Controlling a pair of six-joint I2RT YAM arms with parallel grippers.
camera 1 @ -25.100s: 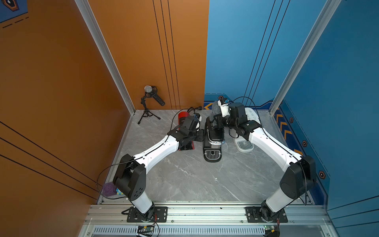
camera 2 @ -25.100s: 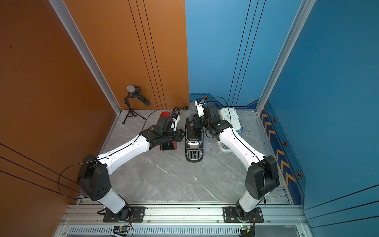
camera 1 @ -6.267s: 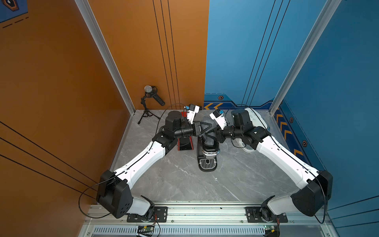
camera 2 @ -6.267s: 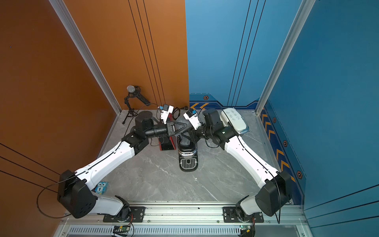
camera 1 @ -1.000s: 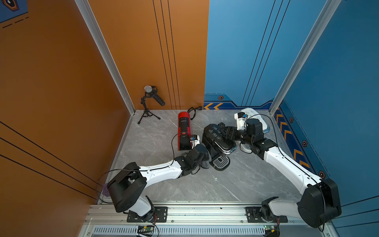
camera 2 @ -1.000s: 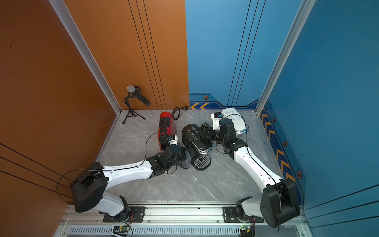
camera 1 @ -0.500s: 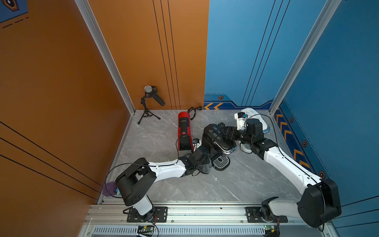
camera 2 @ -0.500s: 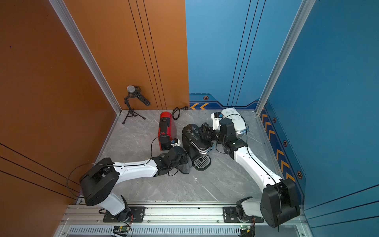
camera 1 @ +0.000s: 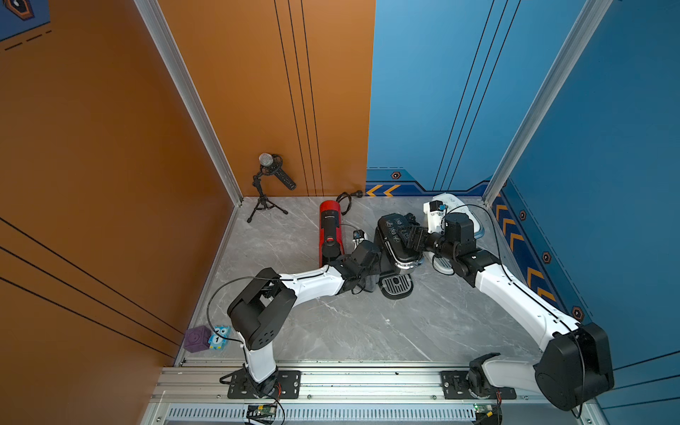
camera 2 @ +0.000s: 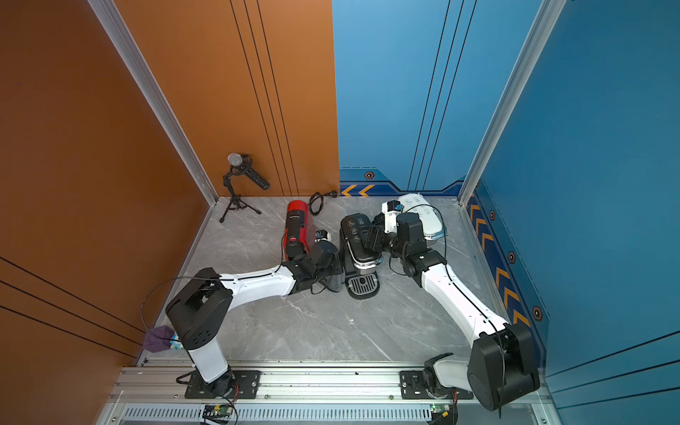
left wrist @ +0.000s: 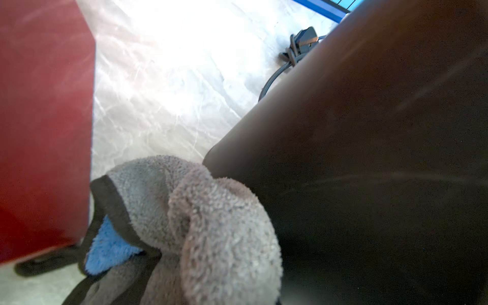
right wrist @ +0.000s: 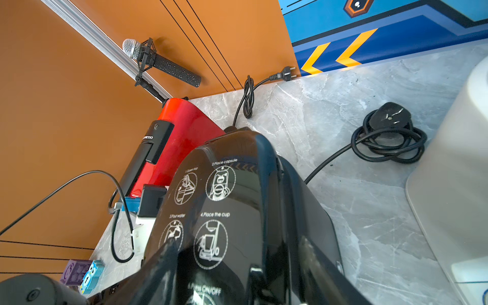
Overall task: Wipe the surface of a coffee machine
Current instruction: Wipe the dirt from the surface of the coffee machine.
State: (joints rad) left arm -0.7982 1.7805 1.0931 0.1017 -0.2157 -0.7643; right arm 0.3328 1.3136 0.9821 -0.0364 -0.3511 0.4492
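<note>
The black coffee machine (camera 1: 395, 239) (camera 2: 358, 244) stands mid-table with its drip tray (camera 1: 395, 285) toward the front. A grey cloth (camera 1: 369, 283) (left wrist: 211, 224) with a blue underside is pressed against its left side wall (left wrist: 369, 171). My left gripper (camera 1: 372, 270) is shut on that cloth, and the cloth hides its fingers in the left wrist view. My right gripper (camera 1: 410, 237) (right wrist: 211, 264) reaches in from the right and is part open over the machine's glossy top (right wrist: 224, 206), one finger (right wrist: 163, 256) lying beside the printed icons.
A red coffee machine (camera 1: 330, 232) (left wrist: 45, 132) stands just left of the cloth, leaving a narrow gap. A white appliance (camera 2: 423, 213) sits back right, with coiled cords (right wrist: 388, 137) behind the machines. A microphone tripod (camera 1: 266, 180) is back left. Toy blocks (camera 1: 206, 337) lie front left.
My left arm's elbow has swung toward the right, and the cloth has slid a little along the black machine's left side. The right arm and the machine have also moved.
</note>
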